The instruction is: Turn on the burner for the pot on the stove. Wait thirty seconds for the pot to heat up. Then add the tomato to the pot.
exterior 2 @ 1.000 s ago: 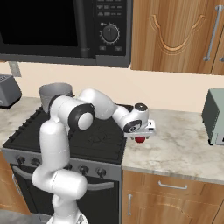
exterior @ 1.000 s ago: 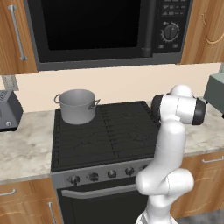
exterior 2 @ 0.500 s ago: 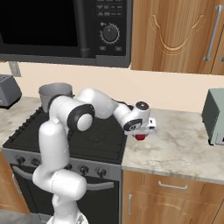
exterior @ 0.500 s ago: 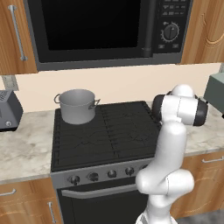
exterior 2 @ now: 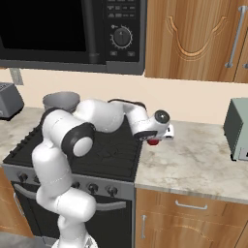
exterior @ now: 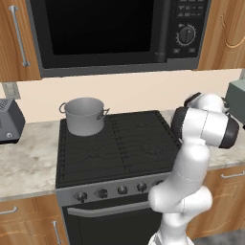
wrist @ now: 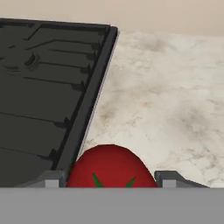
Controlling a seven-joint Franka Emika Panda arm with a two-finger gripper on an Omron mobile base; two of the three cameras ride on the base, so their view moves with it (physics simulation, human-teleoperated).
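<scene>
Red filled the bottom centre of your hand view: the tomato (wrist: pixel 111 168) sat right between the two finger tips, one tip (wrist: pixel 50 179) hard against its left side and the other at its right, so your gripper (wrist: pixel 111 183) was closed partway around the fruit and had it pinched. Whether the tomato was lifted clear of the counter (wrist: pixel 175 105) or resting on it, you could not tell from that angle.

In the right base view you saw the same grip near the middle of the frame: the gripper (exterior 2: pixel 154 139) pointed down with a sliver of the tomato (exterior 2: pixel 153 142) showing red beneath the hand, just right of the stove (exterior 2: pixel 111 155) edge and over the pale marbled counter (exterior 2: pixel 193 164).

The pot (exterior: pixel 84 116) stood in the upper left part of the left base view, on the back left grate of the stove (exterior: pixel 115 143), upright and lidless, well apart from the hand. In the right base view the pot (exterior 2: pixel 60 100) peeked out at the left, behind the arm's shoulder.

The knobs (exterior: pixel 122 190) ran along the stove's silver front strip in the lower middle of the left base view. The microwave (exterior: pixel 115 33) hung across the top of that frame. A grey toaster (exterior 2: pixel 237 128) sat at the left edge of the right base view.
</scene>
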